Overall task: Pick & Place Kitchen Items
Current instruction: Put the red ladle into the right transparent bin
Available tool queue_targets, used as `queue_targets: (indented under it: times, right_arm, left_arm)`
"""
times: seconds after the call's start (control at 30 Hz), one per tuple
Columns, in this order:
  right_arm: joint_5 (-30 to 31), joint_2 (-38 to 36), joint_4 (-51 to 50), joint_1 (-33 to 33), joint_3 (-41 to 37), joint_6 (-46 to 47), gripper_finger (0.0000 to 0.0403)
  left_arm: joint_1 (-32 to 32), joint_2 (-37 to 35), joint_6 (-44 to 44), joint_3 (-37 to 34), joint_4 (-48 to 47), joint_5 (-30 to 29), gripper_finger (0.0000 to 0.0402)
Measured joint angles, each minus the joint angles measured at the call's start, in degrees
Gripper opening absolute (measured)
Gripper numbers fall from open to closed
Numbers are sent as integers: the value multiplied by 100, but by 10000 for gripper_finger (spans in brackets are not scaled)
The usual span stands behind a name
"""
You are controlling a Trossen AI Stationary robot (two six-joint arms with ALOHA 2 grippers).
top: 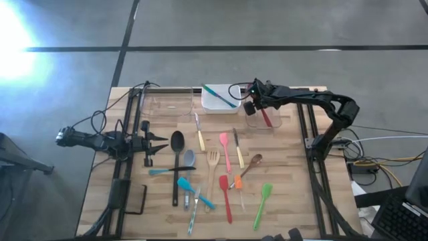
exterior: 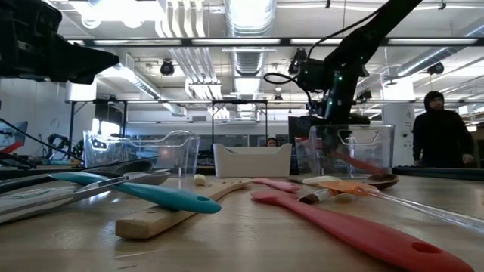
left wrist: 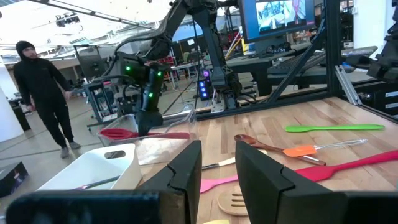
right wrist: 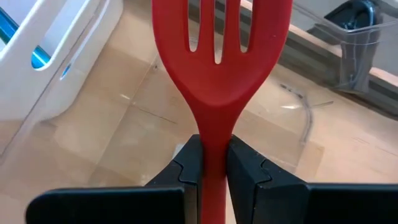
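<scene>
The right gripper (right wrist: 208,163) is seen closed on the neck of a red slotted silicone spatula (right wrist: 221,56), and is held over the clear plastic rectangular tub (top: 262,119) near the tabletop's far right corner; the utensil is judged to be carried there for release into that tub, its blade being lowered within the walls. A teal-handled utensil (top: 221,96) is already laid across the white rectangular tub (top: 217,99) at the far edge, which suggests sorting by container. The left gripper (left wrist: 217,168) is parked near the left edge with its fingers parted and nothing between them, presumably waiting. The remaining utensils are left scattered over the middle and near part of the tabletop, among them a black ladle (top: 176,154), a wooden fork (top: 212,169) and a light green spatula (top: 263,203). Whether the spatula's blade touches the tub floor cannot be determined. A second clear tub (top: 164,105) at the far left is hard to make out, and its contents are not discernible
</scene>
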Motion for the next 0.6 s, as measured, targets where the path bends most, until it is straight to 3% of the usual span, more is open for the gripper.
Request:
queue_targets:
  times: [0.37, 0.6]
  right_arm:
    - [-146, -5, 144, -94, -121, -174, 34]
    - [-185, -3, 169, -92, -42, -132, 123]
  left_arm:
    - [1, -2, 17, 0, 0, 0, 101]
    - [0, -1, 20, 0, 0, 0, 101]
